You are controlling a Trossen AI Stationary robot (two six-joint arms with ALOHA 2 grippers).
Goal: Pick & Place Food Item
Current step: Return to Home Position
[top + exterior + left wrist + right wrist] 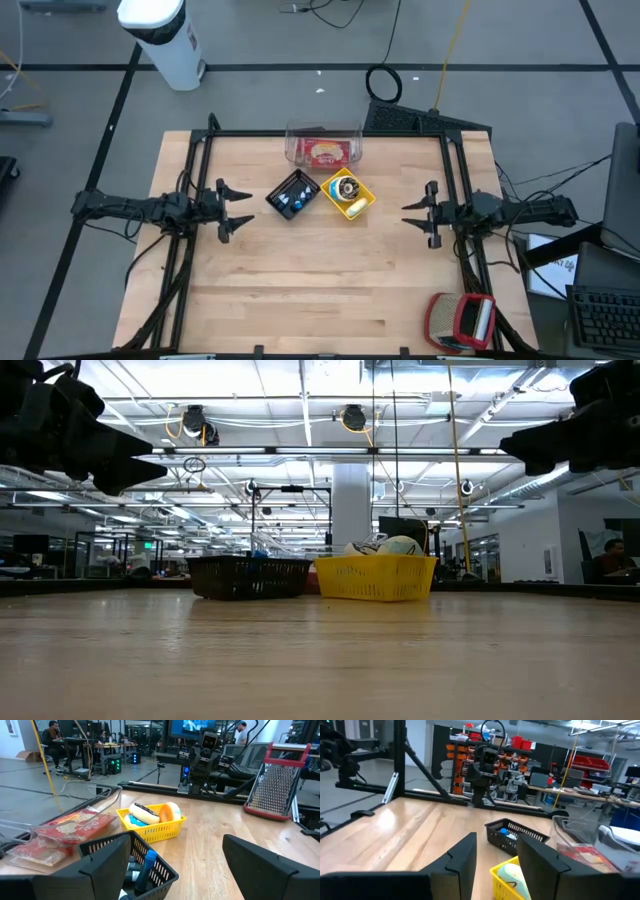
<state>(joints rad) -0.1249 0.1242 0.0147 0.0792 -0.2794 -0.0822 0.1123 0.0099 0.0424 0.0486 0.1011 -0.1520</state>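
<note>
red bags [327, 153], crinkled, in transparent bin [294, 138]

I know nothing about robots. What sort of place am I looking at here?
Probably a robotics lab in a large open workshop hall: the left gripper and right gripper wait open at either side of a wooden table, storage racks stand behind it, and a person sits at a computer desk.

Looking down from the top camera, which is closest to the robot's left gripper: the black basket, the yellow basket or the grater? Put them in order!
Starting from the left gripper:
1. black basket, just beside it, toward the table's middle.
2. yellow basket, next to the black one, farther over.
3. grater, far off in the corner on the right arm's side.
</note>
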